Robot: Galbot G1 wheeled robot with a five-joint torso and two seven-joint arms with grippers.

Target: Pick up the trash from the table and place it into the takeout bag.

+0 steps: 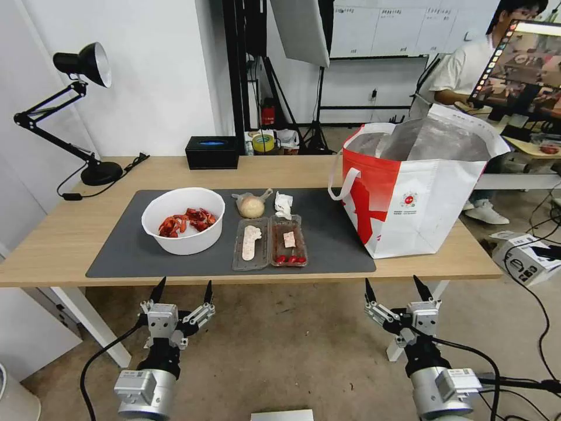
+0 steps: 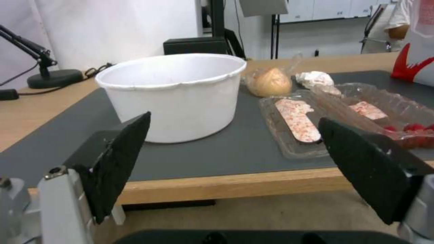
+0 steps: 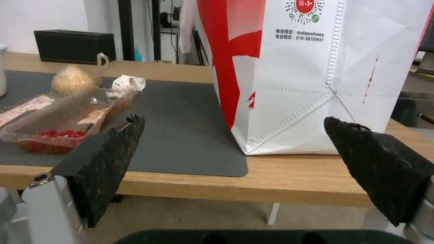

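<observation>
Grippers, head view: left gripper (image 1: 182,290) and right gripper (image 1: 397,288) hang below the near table edge, fingers spread, grasping nothing.
Progress, head view: nothing is bagged as far as I can judge; the white bowl (image 1: 183,220) of red shells, the clear tray (image 1: 269,242), the crumpled tissue (image 1: 283,204) and the knotted bag (image 1: 252,204) all lie on the grey mat (image 1: 327,234). All four pieces are left to move.
Takeout bag, head view: the takeout bag (image 1: 418,193) stands upright at the mat's right end, mouth open, foil lining showing.
Table, head view: the light-wood table (image 1: 58,240) also carries a black desk lamp (image 1: 70,111) and a black box (image 1: 211,152) at the back.
Room, head view: concrete floor, white wall, a light stand behind, cables and a carton on the floor at right.
Left wrist view: released pads (image 2: 120,159) frame the bowl, with the tray, knotted bag and tissue beside it; the gripper is short of the table edge.
Right wrist view: released pads (image 3: 108,162) face the bag's white-and-red side, its base resting partly on the mat; the tray lies well apart from it.
</observation>
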